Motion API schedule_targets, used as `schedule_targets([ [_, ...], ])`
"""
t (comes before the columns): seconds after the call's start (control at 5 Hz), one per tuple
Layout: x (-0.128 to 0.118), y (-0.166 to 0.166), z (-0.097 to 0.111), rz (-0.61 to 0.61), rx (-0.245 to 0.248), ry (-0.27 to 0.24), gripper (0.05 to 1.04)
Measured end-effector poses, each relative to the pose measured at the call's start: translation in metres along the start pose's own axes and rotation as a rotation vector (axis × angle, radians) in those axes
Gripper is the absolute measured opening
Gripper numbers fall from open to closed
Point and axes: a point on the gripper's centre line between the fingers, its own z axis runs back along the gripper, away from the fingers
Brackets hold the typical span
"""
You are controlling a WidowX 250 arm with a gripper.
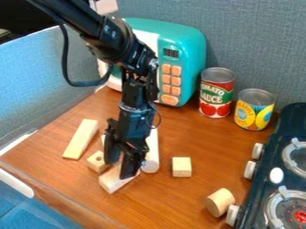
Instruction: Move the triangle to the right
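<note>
Triangle lies with long axis lower-left to upper-right.

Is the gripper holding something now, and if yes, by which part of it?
It cannot be told. The gripper is down at the pale wooden block, but whether it grips it is unclear.

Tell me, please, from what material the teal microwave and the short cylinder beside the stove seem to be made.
Teal microwave: probably plastic, smooth and slightly shiny, with rounded edges. Short cylinder: apparently unpainted wood, matte, from its pale tan colour.
</note>
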Motion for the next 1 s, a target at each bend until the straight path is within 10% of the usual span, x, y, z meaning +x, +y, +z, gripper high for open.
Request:
schedule_targets([
  [0.4,-0.003,0.000,0.001,0.012,0.008,-0.002,1.007],
  [0.6,-0.028,0.001,0.055,0.039,0.109,-0.171,1.001],
  [0.8,-0.045,0.003,0.078,0.105,0.169,-0.232,1.001],
  [1.0,-0.045,0.005,0.078,0.137,0.164,-0.182,1.001],
])
